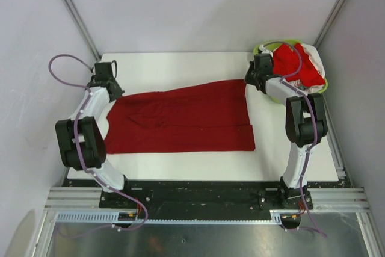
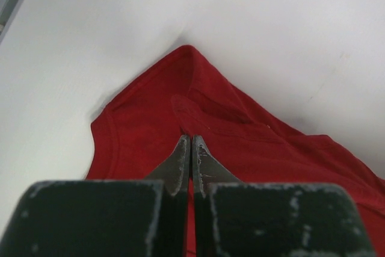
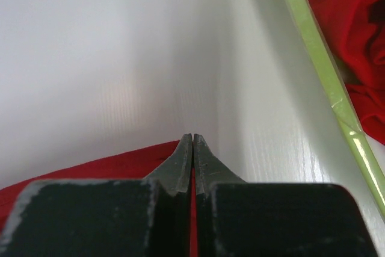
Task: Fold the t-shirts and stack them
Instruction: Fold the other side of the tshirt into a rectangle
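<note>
A dark crimson t-shirt point(image 1: 180, 121) is spread out over the white table point(image 1: 180, 64), its far edge held up by both grippers. My left gripper point(image 1: 116, 92) is at its left end, my right gripper point(image 1: 248, 82) at its far right corner. In the left wrist view the gripper point(image 2: 190, 139) is shut, with crimson cloth point(image 2: 240, 142) in the slit between the jaws. In the right wrist view the gripper point(image 3: 192, 138) is shut on the shirt's edge point(image 3: 90, 170). Brighter red shirts point(image 1: 295, 64) with some white fabric are piled in the basket.
A lime-green plastic basket point(image 1: 260, 47) stands at the table's far right corner, just behind my right gripper; its rim point(image 3: 319, 58) and red cloth point(image 3: 355, 16) show in the right wrist view. White walls enclose the table on three sides.
</note>
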Action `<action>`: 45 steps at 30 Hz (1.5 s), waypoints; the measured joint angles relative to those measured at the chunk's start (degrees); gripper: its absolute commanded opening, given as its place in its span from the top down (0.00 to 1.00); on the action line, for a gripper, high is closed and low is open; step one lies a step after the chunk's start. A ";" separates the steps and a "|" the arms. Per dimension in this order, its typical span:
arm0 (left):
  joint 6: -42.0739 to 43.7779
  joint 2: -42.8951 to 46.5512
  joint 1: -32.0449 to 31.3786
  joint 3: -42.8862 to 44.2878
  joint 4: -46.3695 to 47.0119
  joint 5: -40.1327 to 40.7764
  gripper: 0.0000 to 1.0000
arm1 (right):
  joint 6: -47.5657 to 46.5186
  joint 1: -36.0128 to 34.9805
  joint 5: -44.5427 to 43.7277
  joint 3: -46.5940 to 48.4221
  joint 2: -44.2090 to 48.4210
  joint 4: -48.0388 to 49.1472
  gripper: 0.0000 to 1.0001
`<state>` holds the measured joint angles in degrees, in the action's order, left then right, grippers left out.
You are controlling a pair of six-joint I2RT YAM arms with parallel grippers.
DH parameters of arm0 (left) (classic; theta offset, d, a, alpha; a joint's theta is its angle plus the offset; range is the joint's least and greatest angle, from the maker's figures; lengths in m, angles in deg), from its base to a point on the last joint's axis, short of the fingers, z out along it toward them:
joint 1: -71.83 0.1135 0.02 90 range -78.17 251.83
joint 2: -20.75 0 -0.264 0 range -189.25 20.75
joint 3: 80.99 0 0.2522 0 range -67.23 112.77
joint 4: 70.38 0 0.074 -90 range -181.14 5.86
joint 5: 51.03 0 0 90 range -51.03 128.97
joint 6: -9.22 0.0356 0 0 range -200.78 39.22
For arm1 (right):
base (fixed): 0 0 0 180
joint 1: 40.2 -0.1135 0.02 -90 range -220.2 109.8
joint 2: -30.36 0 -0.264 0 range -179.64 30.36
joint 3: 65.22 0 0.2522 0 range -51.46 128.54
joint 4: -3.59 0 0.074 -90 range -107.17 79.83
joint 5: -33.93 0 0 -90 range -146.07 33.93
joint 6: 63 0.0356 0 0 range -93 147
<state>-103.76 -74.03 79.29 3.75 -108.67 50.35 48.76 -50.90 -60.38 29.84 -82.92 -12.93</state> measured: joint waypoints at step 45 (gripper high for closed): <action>-2.05 -7.65 0.22 6.91 2.75 -3.67 1.00 | 0.04 2.40 7.89 3.61 -6.38 6.49 0.94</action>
<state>-105.82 -81.68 79.51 10.66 -105.92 46.68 48.81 -48.49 -52.49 33.44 -89.30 -6.44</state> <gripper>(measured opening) 0.009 0.055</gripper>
